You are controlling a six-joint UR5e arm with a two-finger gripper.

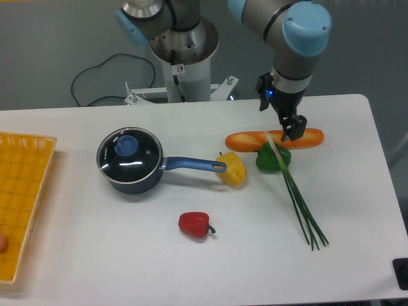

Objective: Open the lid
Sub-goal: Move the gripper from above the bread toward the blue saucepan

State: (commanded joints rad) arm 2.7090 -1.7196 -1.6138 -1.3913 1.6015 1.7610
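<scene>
1. I see the lid seated flat on the dark blue saucepan, on the left half of the desk. Its blue knob sits in the middle of the glass and faces up, which makes it the obvious place to grip from above.

2. My gripper is well apart from the pan, over on the right side, hanging well above the long orange bread loaf. Its fingers point down and are wide open with nothing between them.

3. The saucepan's long blue handle points right, its end just beside the yellow pepper. Since that handle sticks out toward my arm, I judge a straight descent onto the knob is safer than a sideways approach.

4. A green pepper lies just below the loaf, with spring onions running down from it toward the near edge. A red pepper lies alone in front of the pan. None of them touch the lid.

5. A yellow basket sits at the far left edge, near the pan but apart from it.

6. By my reckoning the task is not yet started: the lid is fully on, and I must cross the desk leftward, keep the fingers open and lower them around the knob.
</scene>
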